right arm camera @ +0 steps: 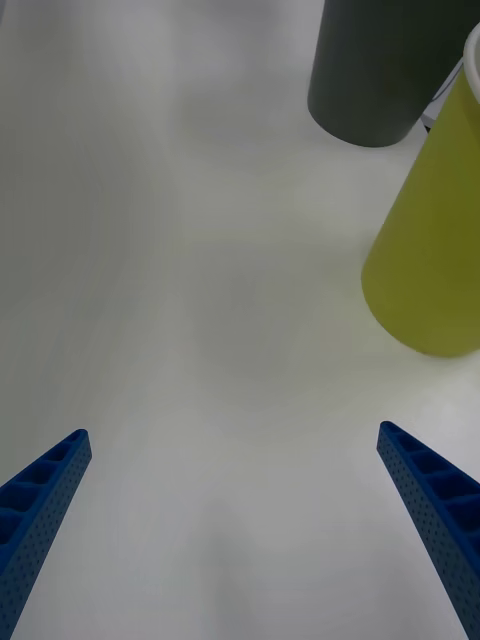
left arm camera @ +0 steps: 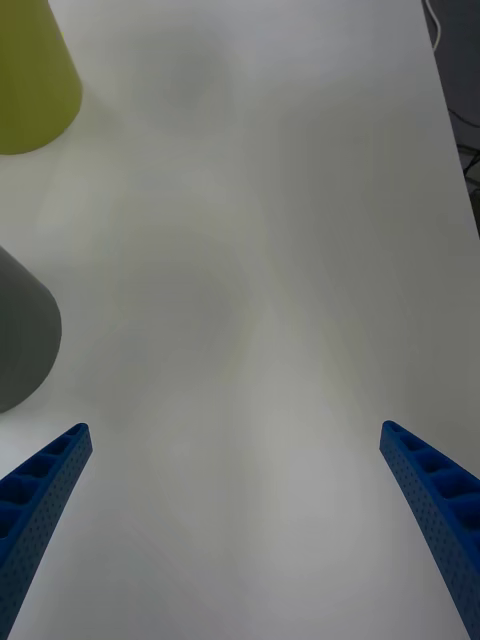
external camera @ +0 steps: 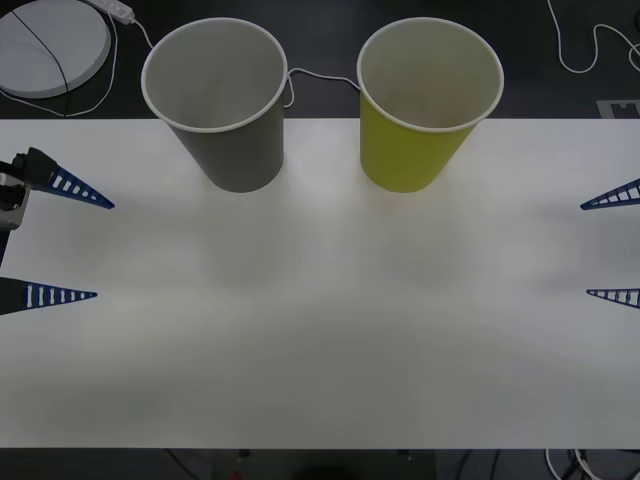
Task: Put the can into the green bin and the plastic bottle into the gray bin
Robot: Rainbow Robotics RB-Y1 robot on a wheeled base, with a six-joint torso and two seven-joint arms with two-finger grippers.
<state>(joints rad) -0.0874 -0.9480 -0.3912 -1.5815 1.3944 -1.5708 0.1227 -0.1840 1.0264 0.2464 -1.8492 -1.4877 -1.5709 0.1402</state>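
White tabletop [external camera: 320, 330] bare between the arms. Gray bin [external camera: 225, 105] and green bin [external camera: 425, 105] upright at far edge, near each other. Left end effector [external camera: 95, 248] and right end effector [external camera: 592, 248] released, holding nothing. Risk, judged: tall tapered bins tip if clipped.

- Legible text, labels, brands, numbers, signs: none readable in any view.
- gray bin [external camera: 222, 110]: plain outer wall and white rim, no marking seen.
- green bin [external camera: 420, 115]: plain outer wall and white rim, no marking seen.
- table [external camera: 320, 330]: plain white surface, no print.
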